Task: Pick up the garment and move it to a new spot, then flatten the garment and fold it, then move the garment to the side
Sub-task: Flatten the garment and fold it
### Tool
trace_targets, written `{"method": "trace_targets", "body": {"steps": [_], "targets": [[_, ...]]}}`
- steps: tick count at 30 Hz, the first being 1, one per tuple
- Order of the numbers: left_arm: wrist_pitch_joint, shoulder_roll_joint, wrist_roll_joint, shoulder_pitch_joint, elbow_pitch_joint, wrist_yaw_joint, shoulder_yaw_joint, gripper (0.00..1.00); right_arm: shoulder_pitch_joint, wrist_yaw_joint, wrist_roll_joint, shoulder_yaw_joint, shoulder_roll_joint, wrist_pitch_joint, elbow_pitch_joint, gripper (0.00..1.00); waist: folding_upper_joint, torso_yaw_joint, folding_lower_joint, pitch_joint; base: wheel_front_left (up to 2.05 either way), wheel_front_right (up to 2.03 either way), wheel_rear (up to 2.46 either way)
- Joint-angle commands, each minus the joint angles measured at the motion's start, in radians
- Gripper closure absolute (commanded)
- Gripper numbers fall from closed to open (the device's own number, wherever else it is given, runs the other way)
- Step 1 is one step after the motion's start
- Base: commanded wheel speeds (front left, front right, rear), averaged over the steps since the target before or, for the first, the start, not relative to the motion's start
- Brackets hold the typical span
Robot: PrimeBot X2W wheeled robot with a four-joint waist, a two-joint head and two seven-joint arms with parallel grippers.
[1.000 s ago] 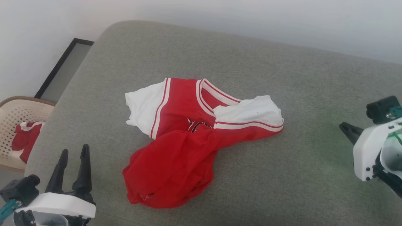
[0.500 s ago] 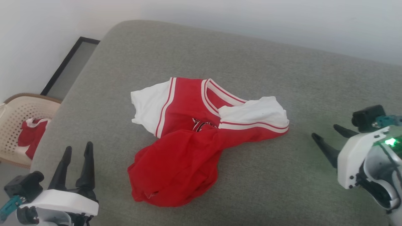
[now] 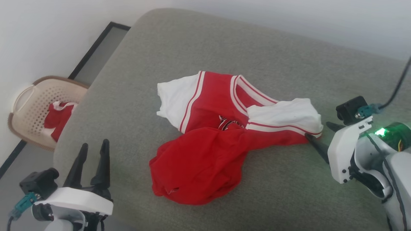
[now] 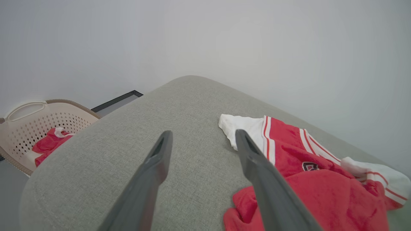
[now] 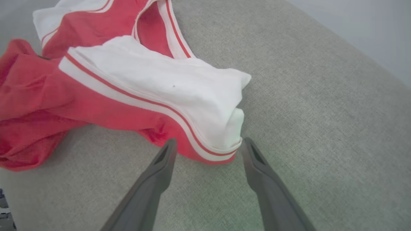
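Nearing the garment (image 3: 208, 128) since a second ago, right gripper (image 3: 317, 129) jaws apart at its sleeve, left gripper (image 3: 95, 143) apart

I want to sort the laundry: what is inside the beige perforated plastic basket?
Inside the beige perforated plastic basket lies a crumpled red cloth with white trim. The grey fabric cushion hides part of the basket and cloth.

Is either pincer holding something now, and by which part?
Nothing is held. The right pincer stands open at a white sleeve of the garment; the left pincer is open, apart from it.
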Motion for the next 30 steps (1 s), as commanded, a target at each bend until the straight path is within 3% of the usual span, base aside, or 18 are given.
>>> {"method": "trace_targets", "body": {"steps": [1, 13, 14, 15, 16, 21, 30], "targets": [[-0.005, -0.009, 0.002, -0.016, 0.005, -0.004, -0.004, 0.0, -0.021, 0.0, -0.004, 0.014, -0.006, 0.015, 0.016, 0.0, 0.0, 0.021, 0.0, 0.018, 0.0, 0.0, 0.0], [-0.005, -0.048, -0.001, -0.048, 0.029, -0.006, -0.02, 0.0, -0.129, 0.0, 0.013, 0.131, -0.042, 0.05, 0.145, 0.0, 0.0, 0.078, 0.0, 0.072, 0.0, 0.0, 0.0], [-0.005, -0.048, -0.001, -0.047, 0.031, -0.006, -0.021, 0.0, -0.138, 0.0, 0.009, 0.141, -0.045, 0.042, 0.151, 0.58, 0.0, 0.08, 0.0, 0.074, 0.0, 0.0, 0.0], [-0.005, -0.048, -0.001, -0.047, 0.031, -0.006, -0.021, 0.0, -0.138, 0.0, 0.009, 0.141, -0.045, 0.042, 0.151, 0.58, 0.0, 0.08, 0.0, 0.074, 0.0, 0.0, 0.0], [-0.005, -0.049, 0.0, -0.048, 0.034, -0.006, -0.021, 0.0, -0.145, 0.0, 0.008, 0.15, -0.047, 0.034, 0.155, 1.0, 0.0, 0.081, 0.0, 0.075, 0.0, 0.0, 0.0], [-0.005, -0.046, -0.005, -0.048, 0.035, -0.007, -0.015, 0.0, -0.17, 0.0, 0.034, 0.172, -0.058, 0.015, 0.157, 1.0, 0.0, 0.071, 0.0, 0.067, 0.0, 0.0, 0.0], [-0.005, -0.024, -0.007, -0.016, 0.018, -0.007, 0.015, 0.0, -0.151, 0.0, 0.081, 0.157, -0.129, 0.006, 0.048, 1.0, 0.0, 0.007, 0.0, 0.03, 0.0, 0.0, 0.0]]}}
